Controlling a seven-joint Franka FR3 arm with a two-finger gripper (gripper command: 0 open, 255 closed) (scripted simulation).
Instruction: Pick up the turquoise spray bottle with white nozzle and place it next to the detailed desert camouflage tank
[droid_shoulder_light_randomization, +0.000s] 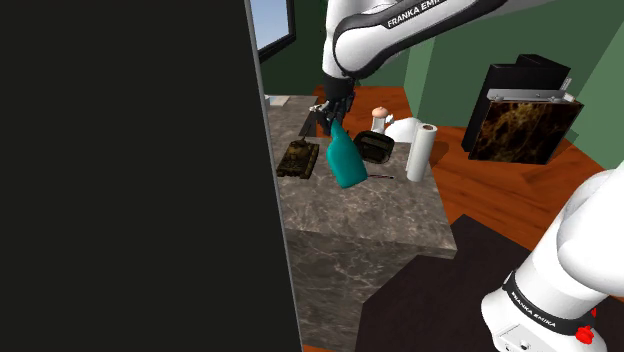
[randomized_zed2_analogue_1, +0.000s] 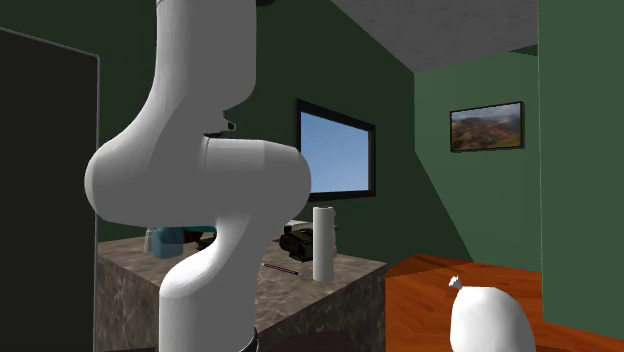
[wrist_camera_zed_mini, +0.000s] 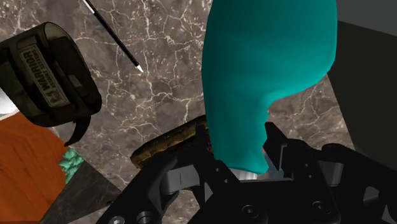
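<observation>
The wrist view shows the claw (wrist_camera_zed_mini: 240, 156) clasping the neck of the one turquoise spray bottle (wrist_camera_zed_mini: 267, 70), which is smooth and plain-bodied. It also shows the word WARRIOR on one black pouch (wrist_camera_zed_mini: 48, 73). The shoulder view adds one white paper roll (droid_shoulder_light_randomization: 421, 152) and places the bottle over the bench (droid_shoulder_light_randomization: 370, 220), just beside the single camouflage tank (droid_shoulder_light_randomization: 298, 160).

Clasped at the neck, hanging tilted: turquoise spray bottle (droid_shoulder_light_randomization: 345, 160). Just beside it, camouflage tank (droid_shoulder_light_randomization: 298, 160), sitting flat.
</observation>
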